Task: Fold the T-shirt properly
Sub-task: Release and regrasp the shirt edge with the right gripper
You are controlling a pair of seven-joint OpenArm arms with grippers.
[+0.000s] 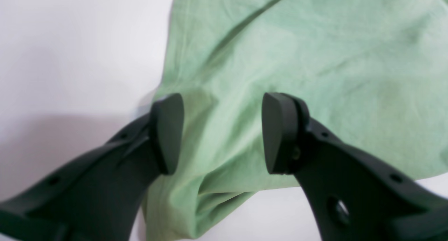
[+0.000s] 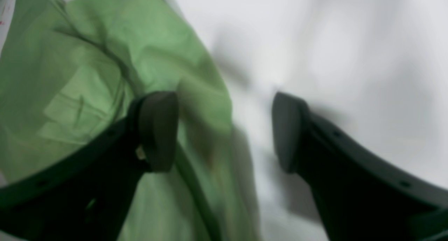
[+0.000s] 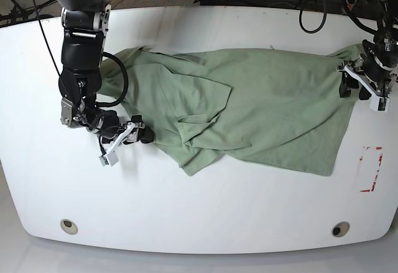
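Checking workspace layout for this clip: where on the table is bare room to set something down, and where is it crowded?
The table is bare along its near side, below the T-shirt hem, and in a strip beyond the shirt. The red mark borders the near free patch. It is crowded at both shirt ends, where the right gripper and left gripper sit.

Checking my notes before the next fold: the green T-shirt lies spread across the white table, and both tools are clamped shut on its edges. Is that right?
Not quite. The T-shirt does lie spread on the white table, but both tools stand open. The left wrist view shows the left tool with a clear gap over the cloth; the right wrist view shows the right tool likewise.
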